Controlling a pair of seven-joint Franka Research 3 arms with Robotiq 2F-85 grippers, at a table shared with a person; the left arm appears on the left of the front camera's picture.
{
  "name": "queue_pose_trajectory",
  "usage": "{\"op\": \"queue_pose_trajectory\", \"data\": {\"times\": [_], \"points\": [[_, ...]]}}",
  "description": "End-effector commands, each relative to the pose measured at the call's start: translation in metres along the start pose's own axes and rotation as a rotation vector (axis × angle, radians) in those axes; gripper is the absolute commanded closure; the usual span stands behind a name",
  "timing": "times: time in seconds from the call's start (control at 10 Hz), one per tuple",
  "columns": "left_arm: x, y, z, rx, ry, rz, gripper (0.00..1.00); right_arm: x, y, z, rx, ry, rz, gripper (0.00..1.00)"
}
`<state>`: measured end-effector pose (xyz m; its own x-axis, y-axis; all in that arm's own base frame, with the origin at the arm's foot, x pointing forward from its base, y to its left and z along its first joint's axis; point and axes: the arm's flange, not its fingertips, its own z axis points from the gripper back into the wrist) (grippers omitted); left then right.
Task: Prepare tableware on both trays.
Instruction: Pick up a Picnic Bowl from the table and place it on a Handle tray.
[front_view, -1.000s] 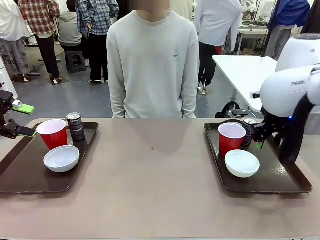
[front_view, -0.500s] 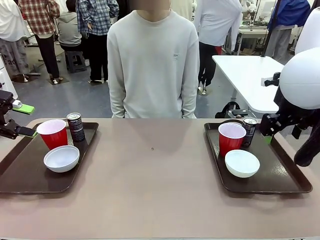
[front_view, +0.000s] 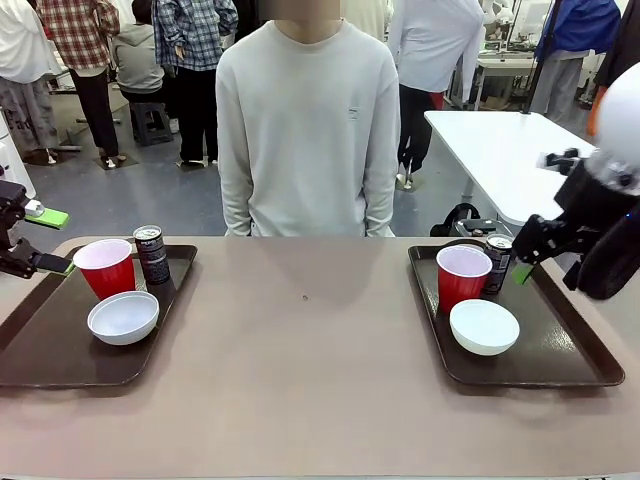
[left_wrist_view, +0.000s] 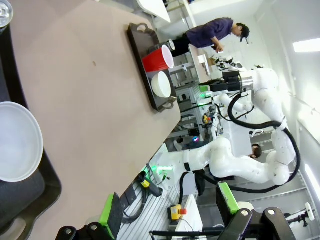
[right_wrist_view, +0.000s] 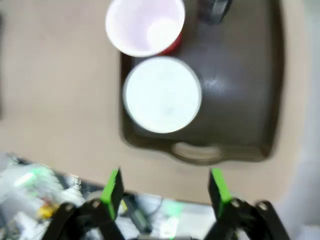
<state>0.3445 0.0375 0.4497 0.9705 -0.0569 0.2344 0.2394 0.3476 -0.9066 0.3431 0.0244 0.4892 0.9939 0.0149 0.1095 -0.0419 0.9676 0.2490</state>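
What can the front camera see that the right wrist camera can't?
Front view alone: the person standing across the table, and the left tray holding a red cup, a bowl and a can. Right wrist view alone: its own open green fingers, holding nothing. Both: the right tray with its red cup and white bowl.

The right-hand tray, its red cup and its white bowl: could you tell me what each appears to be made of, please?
The tray looks like dark brown moulded plastic, with soft highlights on a smooth surface. The red cup seems thin glossy plastic, white inside. The white bowl has a smooth matte white surface; plastic or ceramic, the pictures cannot settle which.
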Motion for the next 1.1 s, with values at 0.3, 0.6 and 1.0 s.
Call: {"op": "queue_pose_trajectory", "data": {"times": [0.3, 0.6, 1.0], "points": [[0.002, -0.002, 0.000, -0.007, 0.002, -0.004, 0.00, -0.070, -0.049, 0.011, 0.593, 0.187, -0.219, 0.13], [0.002, -0.002, 0.000, -0.007, 0.002, -0.004, 0.00, -0.098, -0.065, -0.003, 0.664, 0.136, -0.207, 0.13], [0.002, -0.002, 0.000, -0.007, 0.002, -0.004, 0.00, -0.082, -0.092, 0.031, 0.667, 0.074, -0.232, 0.13]]}}
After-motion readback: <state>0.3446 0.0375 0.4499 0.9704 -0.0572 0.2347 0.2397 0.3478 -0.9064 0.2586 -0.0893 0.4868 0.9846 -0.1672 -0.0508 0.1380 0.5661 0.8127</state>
